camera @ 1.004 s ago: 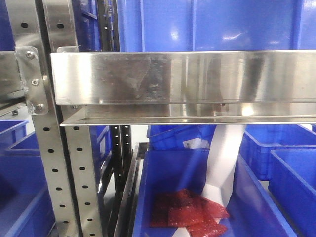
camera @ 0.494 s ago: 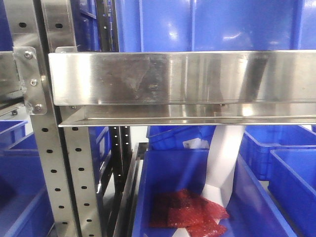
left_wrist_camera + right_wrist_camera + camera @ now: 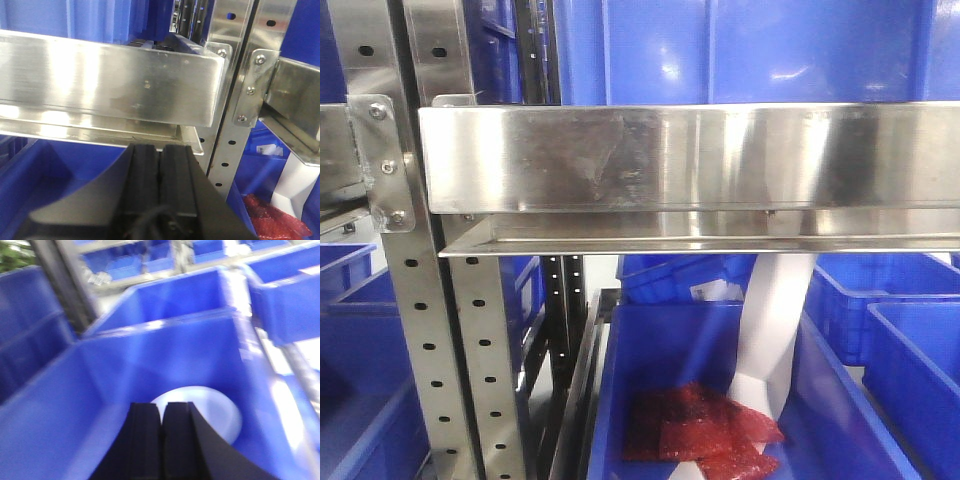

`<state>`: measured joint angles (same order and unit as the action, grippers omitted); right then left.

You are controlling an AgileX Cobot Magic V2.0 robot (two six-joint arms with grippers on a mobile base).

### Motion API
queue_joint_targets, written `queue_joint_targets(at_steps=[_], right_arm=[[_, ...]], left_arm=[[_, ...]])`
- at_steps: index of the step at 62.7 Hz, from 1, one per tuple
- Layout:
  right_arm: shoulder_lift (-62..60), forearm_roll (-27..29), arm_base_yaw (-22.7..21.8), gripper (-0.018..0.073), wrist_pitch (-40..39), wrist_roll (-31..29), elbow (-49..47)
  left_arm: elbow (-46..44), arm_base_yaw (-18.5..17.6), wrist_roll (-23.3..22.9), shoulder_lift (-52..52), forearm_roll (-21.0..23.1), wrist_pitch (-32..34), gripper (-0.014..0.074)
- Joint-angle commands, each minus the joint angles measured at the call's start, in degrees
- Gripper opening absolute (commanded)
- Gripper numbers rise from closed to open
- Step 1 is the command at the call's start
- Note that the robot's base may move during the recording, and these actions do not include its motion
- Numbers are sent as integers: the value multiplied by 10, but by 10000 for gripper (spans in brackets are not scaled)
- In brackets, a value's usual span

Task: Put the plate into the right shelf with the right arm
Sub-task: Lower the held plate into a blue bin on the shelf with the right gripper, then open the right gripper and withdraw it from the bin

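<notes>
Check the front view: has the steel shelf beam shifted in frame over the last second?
Yes, slightly. The right shelf beam's left end now sits a touch further left in the picture, nearer the bolted bracket; most of that shift came early, so probably the camera moved.

The left gripper [image 3: 160, 155] showed two flat black fingers [image 3: 142, 175], matte and squared at the tips, with only a thin dark seam between them. Behind them the body widened into a black wedge-shaped housing, and a thin black cable curled across its base. The right gripper [image 3: 160, 412] looked the same build: twin black rectangular fingers [image 3: 145, 432], blunt-ended, flaring back into a broad black mount. No markings or screws were visible on either.
</notes>
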<state>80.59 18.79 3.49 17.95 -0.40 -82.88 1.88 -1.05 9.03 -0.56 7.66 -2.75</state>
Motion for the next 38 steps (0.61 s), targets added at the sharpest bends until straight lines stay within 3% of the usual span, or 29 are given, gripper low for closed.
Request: queue_joint_targets(at_steps=[1,18,38], right_arm=[[-46,-18,-8,55,-44,-3,4],[-190,-110,-8,54,-147,-15,195],[-453,-113,-8,54,-224,-15,479]], left_arm=[[6,-1,-4,-6,5,52,-128],[6,-1,-4,-6,5,52,-128],[6,-1,-4,-6,5,52,-128]])
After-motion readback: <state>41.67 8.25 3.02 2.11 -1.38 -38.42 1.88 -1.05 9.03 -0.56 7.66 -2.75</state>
